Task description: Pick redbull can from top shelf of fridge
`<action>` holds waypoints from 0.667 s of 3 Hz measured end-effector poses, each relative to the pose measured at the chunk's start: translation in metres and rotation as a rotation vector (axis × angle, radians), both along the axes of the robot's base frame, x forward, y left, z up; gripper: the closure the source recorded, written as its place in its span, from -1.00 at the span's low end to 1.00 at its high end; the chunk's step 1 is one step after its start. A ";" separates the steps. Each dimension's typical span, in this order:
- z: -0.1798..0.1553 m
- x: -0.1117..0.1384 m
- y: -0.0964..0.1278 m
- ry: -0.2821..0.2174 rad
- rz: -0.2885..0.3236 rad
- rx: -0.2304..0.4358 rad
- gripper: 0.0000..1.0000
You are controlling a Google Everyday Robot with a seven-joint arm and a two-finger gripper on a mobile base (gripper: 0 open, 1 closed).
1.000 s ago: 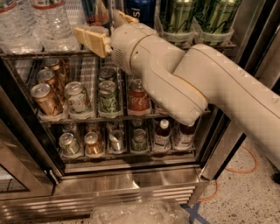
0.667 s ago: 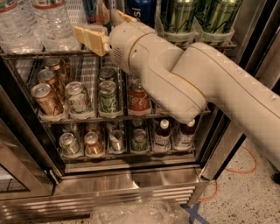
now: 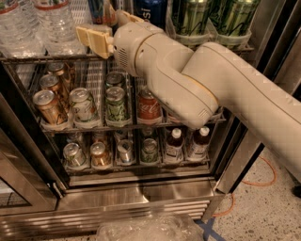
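Note:
The fridge [image 3: 141, 200] stands open in the camera view. On its top shelf [image 3: 28, 58] the redbull can [image 3: 101, 9], dark blue with red lettering, shows only in part at the top edge of the view. My gripper [image 3: 100, 26] reaches into the top shelf right at the can, with cream parts on either side of it. My arm [image 3: 197, 80] hides the can's lower part and the shelf behind it.
Water bottles [image 3: 42, 23] stand left of the can, a blue Pepsi can [image 3: 151, 10] and tall green cans [image 3: 190, 19] to its right. Short cans [image 3: 82, 103] fill the middle rack, small cans and bottles [image 3: 174, 143] the bottom rack. The door frame [image 3: 28, 160] is at the left.
My gripper has shifted very slightly left and up at the can. Nothing else has moved.

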State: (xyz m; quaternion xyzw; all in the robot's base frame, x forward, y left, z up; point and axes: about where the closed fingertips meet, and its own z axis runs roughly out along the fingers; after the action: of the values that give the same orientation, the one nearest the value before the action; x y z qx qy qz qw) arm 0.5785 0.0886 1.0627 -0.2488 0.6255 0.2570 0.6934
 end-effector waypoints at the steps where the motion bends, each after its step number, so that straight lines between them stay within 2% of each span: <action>1: -0.002 0.005 0.001 0.018 -0.005 -0.002 -0.46; 2: 0.000 0.005 0.001 0.019 -0.005 -0.003 -0.46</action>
State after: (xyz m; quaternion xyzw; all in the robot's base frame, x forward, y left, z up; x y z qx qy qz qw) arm 0.5837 0.0893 1.0629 -0.2456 0.6331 0.2567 0.6877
